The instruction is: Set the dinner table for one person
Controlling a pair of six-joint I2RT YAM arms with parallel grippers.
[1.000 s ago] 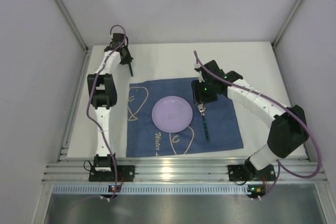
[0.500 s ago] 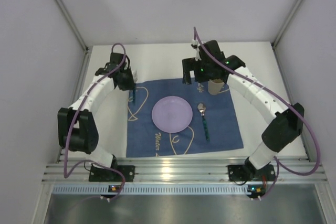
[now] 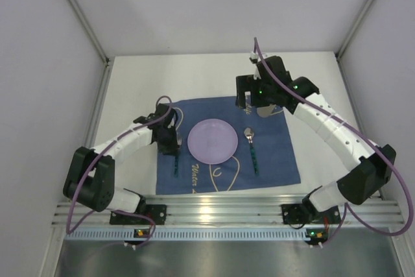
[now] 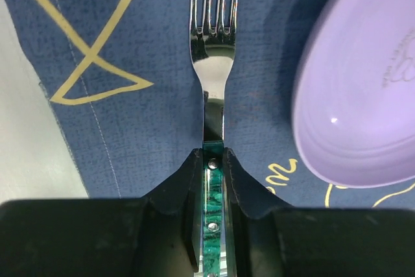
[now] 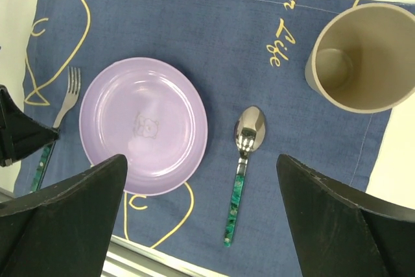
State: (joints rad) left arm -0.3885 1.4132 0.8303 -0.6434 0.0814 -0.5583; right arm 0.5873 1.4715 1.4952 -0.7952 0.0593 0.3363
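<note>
On the white dinner table (image 3: pixel 133 95) lies a dark blue placemat (image 3: pixel 275 160) with a lilac plate (image 3: pixel 212 141) in its middle. A green-handled spoon (image 3: pixel 252 150) rests right of the plate. My left gripper (image 4: pixel 212 157) is shut on the green handle of a fork (image 4: pixel 213 76), left of the plate (image 4: pixel 363 95); the fork is low over or on the mat, I cannot tell which. A beige cup (image 5: pixel 363 56) stands upright on the mat's far right corner. My right gripper (image 5: pixel 201 160) hangs above the mat, open and empty.
A silver rail (image 3: pixel 227 209) edges the table's near side, with both arm bases on it. Grey walls close in the left, right and far sides. In the top view my right gripper (image 3: pixel 259 95) partly covers the cup (image 3: pixel 266 111).
My left arm has carried the fork from the table's far left to the mat beside the plate. My right gripper's jaws have widened and it has drawn back, leaving the cup standing.
</note>
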